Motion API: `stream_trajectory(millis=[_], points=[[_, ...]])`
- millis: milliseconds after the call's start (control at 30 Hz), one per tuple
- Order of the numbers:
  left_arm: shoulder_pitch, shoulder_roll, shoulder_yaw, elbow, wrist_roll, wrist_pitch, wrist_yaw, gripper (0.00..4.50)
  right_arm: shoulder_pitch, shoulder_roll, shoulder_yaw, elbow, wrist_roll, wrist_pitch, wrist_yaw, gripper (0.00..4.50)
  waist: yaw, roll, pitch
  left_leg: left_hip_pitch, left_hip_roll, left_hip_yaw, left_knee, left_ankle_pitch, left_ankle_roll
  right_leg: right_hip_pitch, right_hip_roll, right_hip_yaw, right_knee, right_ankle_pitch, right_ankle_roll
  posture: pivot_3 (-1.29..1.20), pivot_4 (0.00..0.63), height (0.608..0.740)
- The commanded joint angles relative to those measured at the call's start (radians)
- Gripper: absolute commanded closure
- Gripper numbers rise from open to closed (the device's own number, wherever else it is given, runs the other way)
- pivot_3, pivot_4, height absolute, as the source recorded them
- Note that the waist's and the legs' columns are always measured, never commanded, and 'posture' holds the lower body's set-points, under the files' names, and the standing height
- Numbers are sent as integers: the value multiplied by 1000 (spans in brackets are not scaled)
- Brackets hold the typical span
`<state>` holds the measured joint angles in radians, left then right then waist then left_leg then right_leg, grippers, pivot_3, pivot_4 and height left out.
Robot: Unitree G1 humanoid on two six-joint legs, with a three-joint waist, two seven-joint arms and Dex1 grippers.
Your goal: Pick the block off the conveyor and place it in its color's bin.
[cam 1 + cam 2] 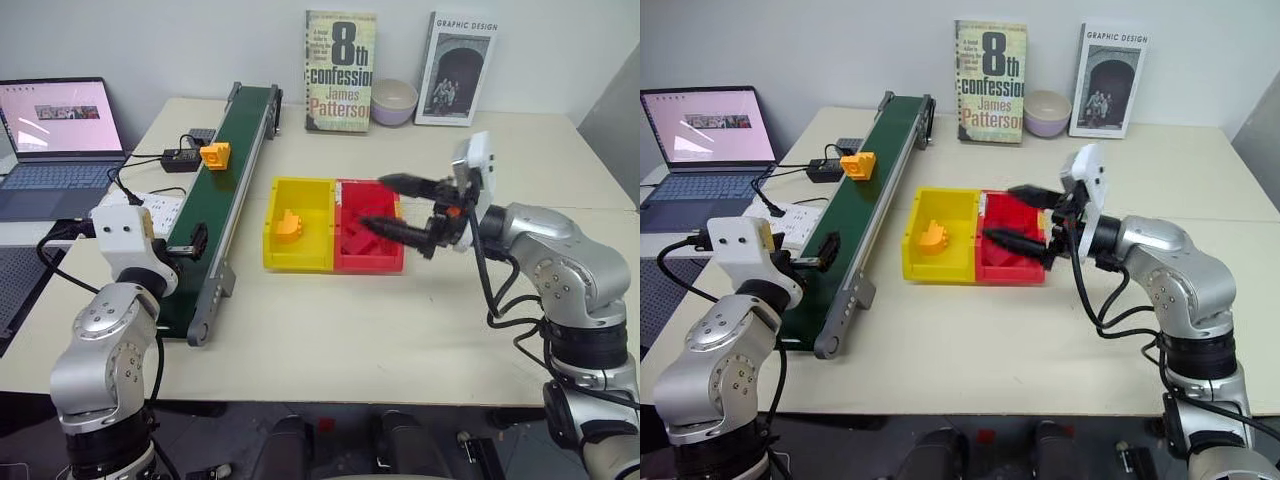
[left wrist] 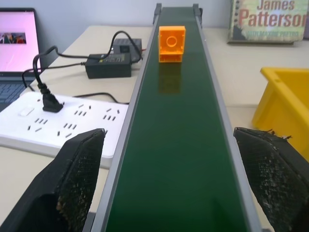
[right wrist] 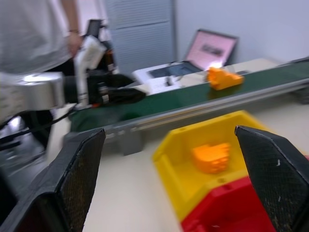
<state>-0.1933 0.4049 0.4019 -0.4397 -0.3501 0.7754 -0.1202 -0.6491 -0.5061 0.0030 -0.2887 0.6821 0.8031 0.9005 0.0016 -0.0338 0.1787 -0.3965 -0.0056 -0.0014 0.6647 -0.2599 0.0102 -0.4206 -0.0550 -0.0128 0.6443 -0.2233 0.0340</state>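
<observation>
The orange-yellow block (image 1: 215, 155) rides the dark green conveyor (image 1: 245, 125) in the far half of its length. My left gripper (image 2: 169, 145) is open at the belt's near end, level with it, and the block (image 2: 172, 43) lies well ahead of its fingers. The yellow bin (image 1: 297, 262) sits right of the belt and holds another orange block (image 1: 290, 226). Pointing left, my right gripper (image 1: 385, 205) hovers open above the red bin (image 1: 368, 262) with nothing between its fingers.
The red bin holds red blocks and touches the yellow one. Left of the belt lie a white power strip (image 1: 160, 208), a black adapter (image 1: 180, 158) with cables, and a laptop (image 1: 55, 140). Two books (image 1: 340, 70) and a bowl (image 1: 393, 100) stand at the back. A person (image 3: 38, 29) stands near my left arm.
</observation>
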Motion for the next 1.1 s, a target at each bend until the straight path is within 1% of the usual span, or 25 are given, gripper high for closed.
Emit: stream_trajectory(millis=[33, 167, 267, 367, 500, 600, 933, 1000, 1033, 1100], points=[[-28, 1, -14, 3, 12, -31, 5, 36, -30, -6, 1, -3, 23, -13, 31, 0, -1, 0, 0, 0, 0, 0, 0, 0, 0, 0, 0, 0, 0, 0, 0, 0, 150, 740], [-45, -1, -23, 34, 19, -44, 6, 36, -34, 13, 7, 7, -9, -53, -6, 0, -1, 0, 0, 0, 0, 1, 1, 0, 0, 0, -1, 1, 0, 0, 0, 0, 150, 740], [-52, -3, -36, 53, 28, -55, 5, 36, -19, 12, 15, -3, -85, -105, -71, 0, -1, 0, 0, 0, 1, 1, 1, 0, 0, -1, -1, 1, 0, 0, 0, 0, 150, 740], [-56, -5, -40, 59, 31, -57, 4, 36, 0, 14, 13, -35, -87, -108, -90, 0, -1, 0, 0, 0, 1, 1, 0, 0, 0, -1, -1, 1, 0, 0, 0, 0, 150, 740], [-78, -11, -52, 94, 40, -70, 12, 36, 35, 12, -1, -141, 5, -37, -100, 0, -1, 0, 0, -1, 1, 0, 0, 0, 0, -1, -2, 1, 0, 0, 0, 0, 150, 740], [-104, -20, -63, 129, 53, -78, 20, 36, 40, 10, 0, -159, 53, -10, -83, 0, -1, 0, 0, -1, 1, 0, 0, 0, 0, -1, -2, 1, 0, 0, 0, 0, 150, 740], [-104, -24, -65, 174, 71, -103, 31, 36, 46, 4, -6, -180, 101, 12, -117, 0, -1, 0, 0, -1, 1, 0, 0, 0, 0, -1, -2, 1, 0, 0, 0, 0, 150, 740], [-104, -44, -31, 169, 48, -116, 36, 387, 51, 2, -6, -181, 105, 12, -125, 0, -1, 0, 0, -1, 1, 0, 0, 0, 0, -1, -2, 1, 0, 0, 0, 0, 150, 740], [-104, -53, -16, 165, 35, -123, 36, 465, 52, 1, -7, -182, 106, 12, -129, 0, -1, 0, 0, -1, 1, 0, 0, 0, 0, -1, -2, 1, 0, 0, 0, 0, 150, 740], [-87, -52, -2, 147, 31, -95, 40, 879, 52, 5, -13, -170, 108, 9, -138, 0, -1, 0, 0, -1, 1, 0, 0, 0, 0, -1, -2, 1, 0, 0, 0, 0, 150, 740]])
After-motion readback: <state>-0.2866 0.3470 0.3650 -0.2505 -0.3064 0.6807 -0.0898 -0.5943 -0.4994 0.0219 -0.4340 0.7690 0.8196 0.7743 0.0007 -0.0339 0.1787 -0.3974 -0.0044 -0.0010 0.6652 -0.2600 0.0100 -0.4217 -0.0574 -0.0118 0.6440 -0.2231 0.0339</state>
